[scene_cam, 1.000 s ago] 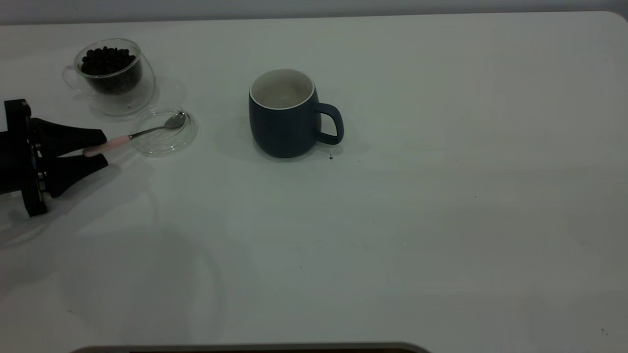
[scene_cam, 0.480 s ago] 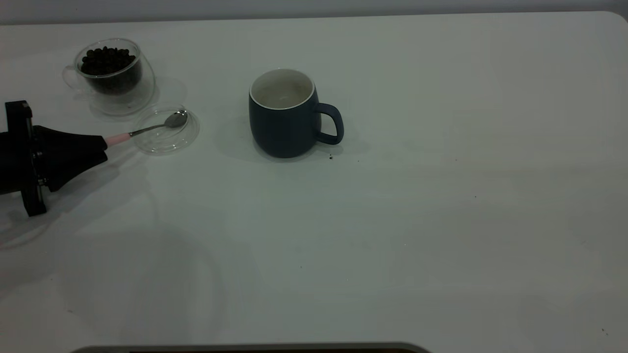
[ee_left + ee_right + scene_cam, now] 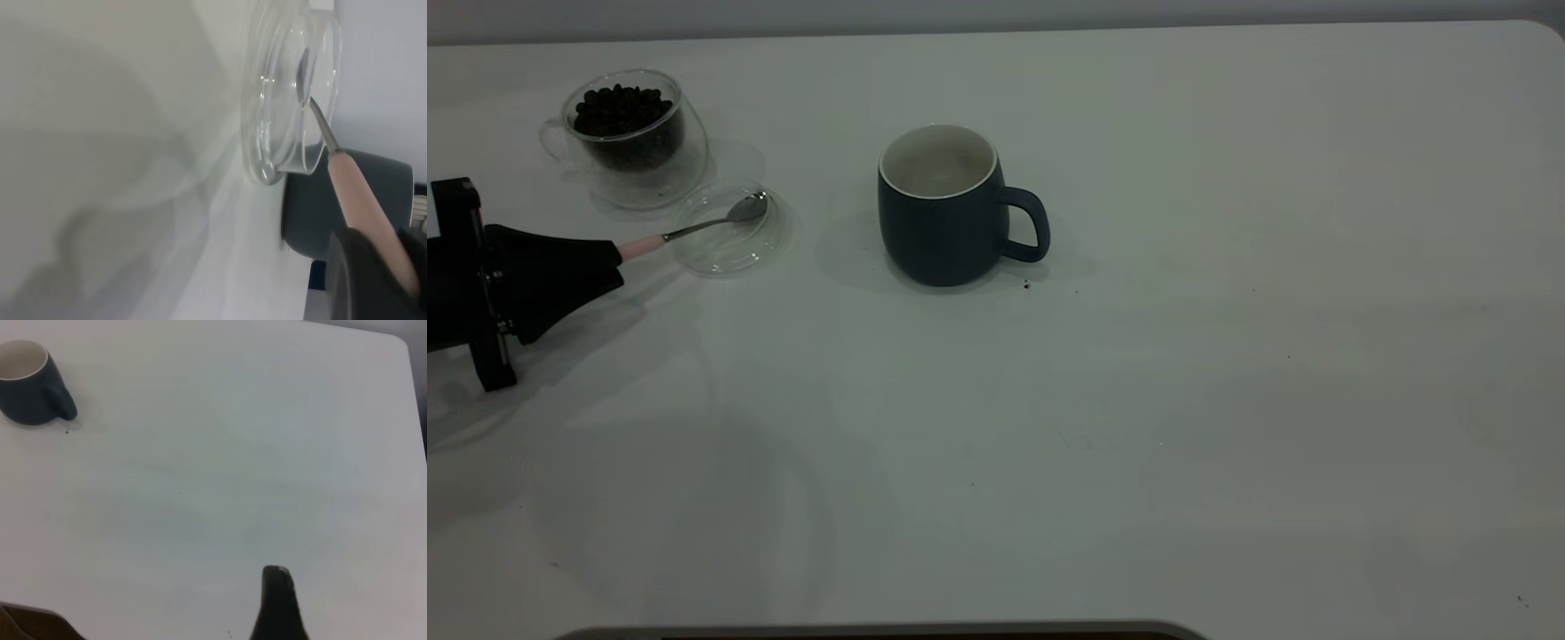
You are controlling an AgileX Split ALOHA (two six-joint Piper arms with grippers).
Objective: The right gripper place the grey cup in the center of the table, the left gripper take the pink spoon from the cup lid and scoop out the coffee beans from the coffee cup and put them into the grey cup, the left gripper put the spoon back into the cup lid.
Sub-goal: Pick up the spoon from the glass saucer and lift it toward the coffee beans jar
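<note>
The pink spoon (image 3: 694,231) lies with its metal bowl over the cup lid (image 3: 729,233) and its long axis running from there toward my left gripper (image 3: 609,260), handle end nearest me and tilted a little down my way. My left fingers (image 3: 560,271) are pressed together on the pale pink handle, only a short stub of it showing past the tips. The coffee cup (image 3: 627,133) heaped with coffee beans (image 3: 621,108) stands just behind the lid. The grey cup (image 3: 947,206) sits upright near the middle of the table (image 3: 1227,400), handle pointing to the right. Of my right gripper (image 3: 279,603), held well apart from the cup, I see one dark finger and cannot tell its opening.
</note>
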